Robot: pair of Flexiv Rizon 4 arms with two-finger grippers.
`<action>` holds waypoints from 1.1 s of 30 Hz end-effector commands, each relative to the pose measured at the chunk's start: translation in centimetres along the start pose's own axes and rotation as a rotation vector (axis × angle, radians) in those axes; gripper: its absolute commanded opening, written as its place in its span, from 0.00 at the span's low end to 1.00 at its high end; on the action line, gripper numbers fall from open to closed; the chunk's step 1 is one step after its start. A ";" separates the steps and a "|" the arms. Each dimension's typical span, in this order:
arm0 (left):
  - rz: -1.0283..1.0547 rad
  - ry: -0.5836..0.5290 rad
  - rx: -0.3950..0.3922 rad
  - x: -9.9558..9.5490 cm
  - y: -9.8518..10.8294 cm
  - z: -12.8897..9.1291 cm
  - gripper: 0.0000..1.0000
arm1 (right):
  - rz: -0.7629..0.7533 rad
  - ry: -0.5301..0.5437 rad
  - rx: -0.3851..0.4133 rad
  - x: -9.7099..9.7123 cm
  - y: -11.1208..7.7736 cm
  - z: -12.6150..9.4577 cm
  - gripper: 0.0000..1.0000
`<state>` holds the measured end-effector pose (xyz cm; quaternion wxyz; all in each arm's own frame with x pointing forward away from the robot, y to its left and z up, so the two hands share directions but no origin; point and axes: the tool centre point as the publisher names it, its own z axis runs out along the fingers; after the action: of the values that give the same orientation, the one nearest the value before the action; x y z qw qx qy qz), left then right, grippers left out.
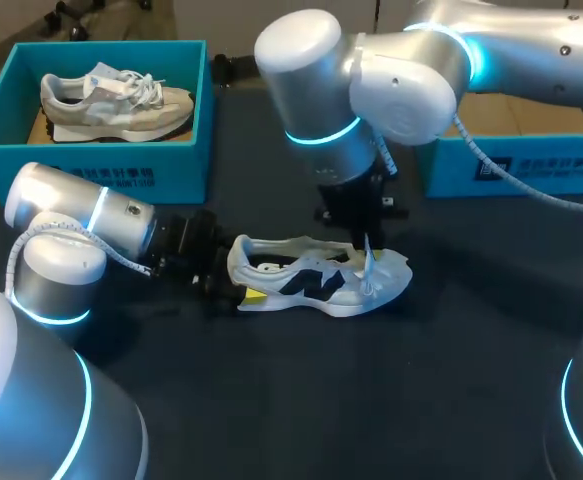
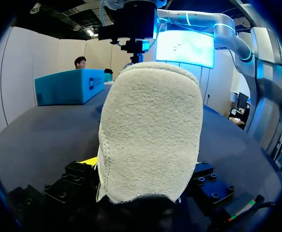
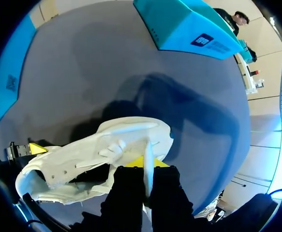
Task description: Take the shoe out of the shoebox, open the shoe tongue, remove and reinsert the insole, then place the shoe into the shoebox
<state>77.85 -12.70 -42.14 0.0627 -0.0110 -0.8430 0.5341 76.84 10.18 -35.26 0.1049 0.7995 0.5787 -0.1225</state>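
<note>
A white shoe (image 1: 311, 278) with a black side mark stands upright on the dark table, toe to the right. My left gripper (image 1: 233, 285) is at its heel, one finger on each side. The left wrist view shows the fuzzy heel (image 2: 150, 130) filling the gap between those fingers, so it is shut on the shoe. From above, my right gripper (image 1: 366, 238) reaches the laced part. In the right wrist view it (image 3: 147, 166) is shut on the thin white tongue (image 3: 148, 150), which is pulled up from the shoe (image 3: 126, 135).
A teal shoebox (image 1: 186, 110) at the back left holds a second, grey-white shoe (image 1: 116, 100). Another teal box (image 1: 511, 165) stands at the back right, under my right arm.
</note>
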 end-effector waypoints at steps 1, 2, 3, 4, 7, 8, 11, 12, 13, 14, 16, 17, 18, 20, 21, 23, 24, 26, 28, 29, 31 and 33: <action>-0.001 -0.002 -0.004 -0.1 0.4 0.3 0.00 | 0.136 -0.003 -0.006 -0.7 -0.1 0.9 0.00; -0.001 -0.002 -0.004 -0.1 0.4 0.3 0.00 | 0.138 -0.004 -0.006 -0.9 0.0 1.1 0.00; -0.001 -0.002 -0.004 -0.1 0.4 0.3 0.00 | 0.141 -0.006 -0.006 -1.0 0.1 1.2 0.00; -0.001 -0.002 -0.004 -0.1 0.4 0.3 0.00 | 0.141 -0.007 -0.006 -1.0 0.1 1.3 0.02; -0.001 -0.002 -0.004 -0.1 0.4 0.3 0.00 | 0.145 -0.014 -0.002 -1.1 0.3 1.6 0.36; -0.001 -0.002 -0.004 -0.1 0.4 0.3 0.00 | 0.146 -0.014 -0.001 -1.1 0.3 1.7 0.43; -0.001 -0.002 -0.004 -0.1 0.4 0.3 0.00 | 0.157 -0.019 0.002 -1.2 0.3 1.9 0.89; -0.001 -0.002 -0.004 -0.1 0.4 0.3 0.00 | 0.159 -0.021 0.003 -1.2 0.4 2.0 1.00; -0.001 -0.002 -0.004 -0.1 0.4 0.3 0.00 | 0.160 -0.023 0.003 -1.2 0.4 2.0 1.00; -0.001 -0.002 -0.004 -0.1 0.4 0.3 0.00 | 0.163 -0.033 0.004 -1.2 0.4 2.0 1.00; -0.001 -0.002 -0.004 -0.1 0.4 0.3 0.00 | 0.169 -0.042 0.006 -1.2 0.4 2.2 1.00; -0.001 -0.002 -0.004 -0.1 0.4 0.3 0.00 | 0.170 -0.044 0.006 -1.2 0.3 2.2 1.00; -0.001 -0.002 -0.004 -0.1 0.4 0.3 0.00 | 0.173 -0.046 0.008 -1.2 0.3 2.3 1.00; -0.001 -0.002 -0.004 -0.1 0.4 0.3 0.00 | 0.178 -0.054 0.010 -1.3 0.2 2.4 1.00; -0.001 -0.002 -0.004 -0.1 0.4 0.3 0.00 | 0.184 -0.057 0.010 -1.3 0.1 2.4 1.00; -0.001 -0.002 -0.004 -0.1 0.4 0.3 0.00 | 0.188 -0.059 0.010 -1.4 0.0 2.5 1.00; -0.001 -0.002 -0.004 -0.1 0.4 0.3 0.00 | 0.190 -0.058 0.010 -1.5 -0.2 2.5 1.00; -0.001 -0.002 -0.004 -0.1 0.4 0.3 0.00 | 0.191 -0.057 0.009 -1.5 -0.2 2.5 1.00; -0.001 -0.002 -0.004 -0.1 0.4 0.3 0.00 | 0.192 -0.055 0.006 -1.4 -0.5 2.4 1.00; -0.001 -0.002 -0.004 -0.1 0.4 0.3 0.00 | 0.192 -0.055 0.005 -1.4 -0.6 2.3 1.00; -0.001 -0.002 -0.004 -0.1 0.4 0.3 0.00 | 0.196 -0.054 -0.005 -1.6 -0.8 2.0 1.00; -0.001 -0.002 -0.004 -0.1 0.4 0.3 0.00 | 0.199 -0.054 -0.014 -1.9 -0.9 1.6 1.00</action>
<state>77.89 -12.74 -42.18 0.0628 -0.0109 -0.8435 0.5334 76.26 7.75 -36.56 0.1152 0.8019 0.5679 -0.1457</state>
